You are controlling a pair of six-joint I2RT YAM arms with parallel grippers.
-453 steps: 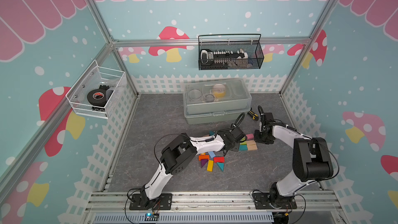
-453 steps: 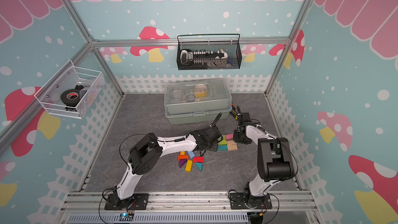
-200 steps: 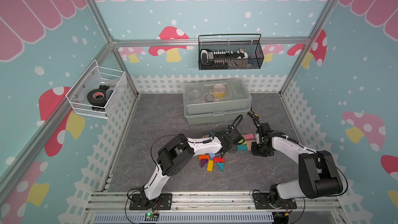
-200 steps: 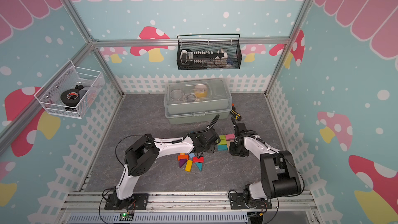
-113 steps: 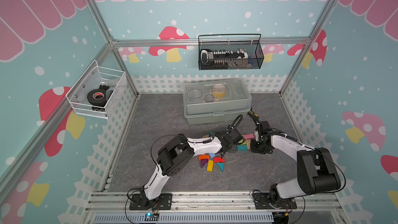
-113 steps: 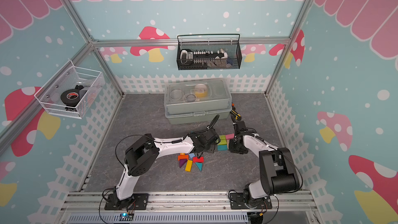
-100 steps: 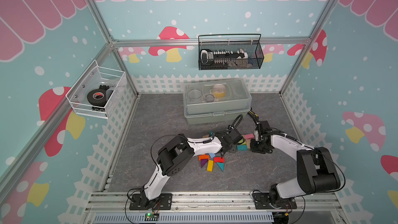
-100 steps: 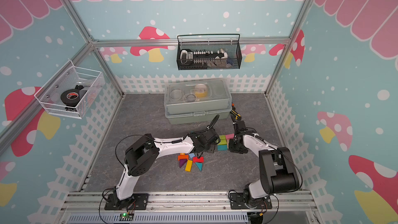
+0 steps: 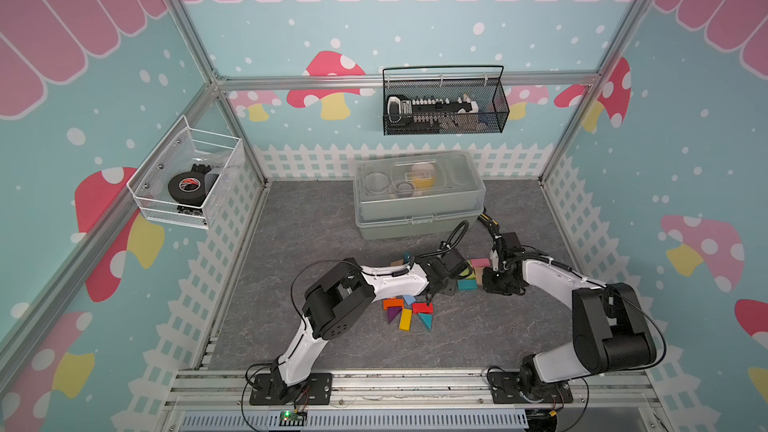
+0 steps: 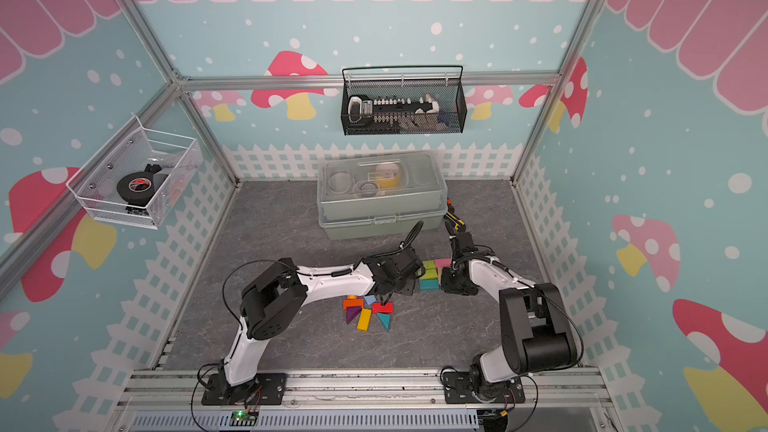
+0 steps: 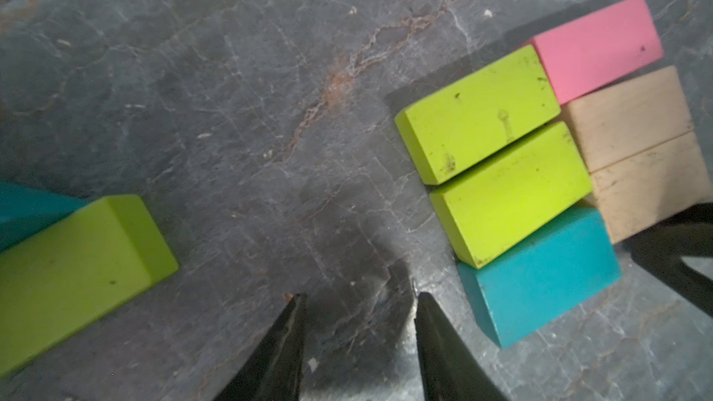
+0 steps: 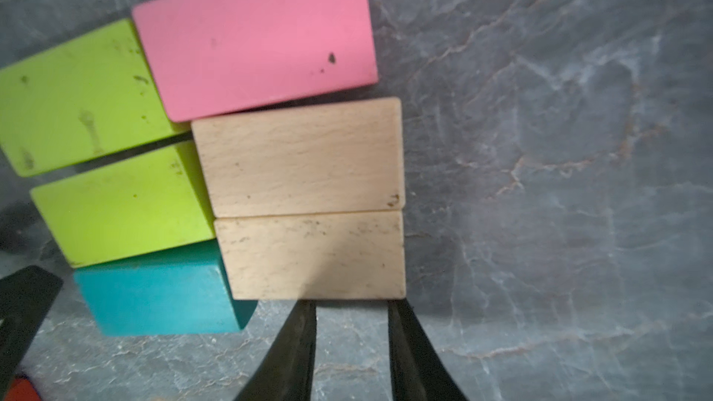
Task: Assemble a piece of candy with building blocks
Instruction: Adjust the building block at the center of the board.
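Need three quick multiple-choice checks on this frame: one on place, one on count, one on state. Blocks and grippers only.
1. The right gripper has its tips at the edge of which block?
A) the teal block
B) the yellow block
C) the tan block

2. How many green blocks lie in the packed cluster with the pink block?
A) two
B) one
C) four

3. How do the jaws of the left gripper stand?
A) clamped on a green block
B) apart, with nothing between them
C) clamped on a red block

Answers:
1 C: the right wrist view shows both tips at the nearer tan block's edge.
2 A: two green bars lie side by side, next to the pink and tan ones.
3 B: the left wrist view shows only bare table between the jaws.
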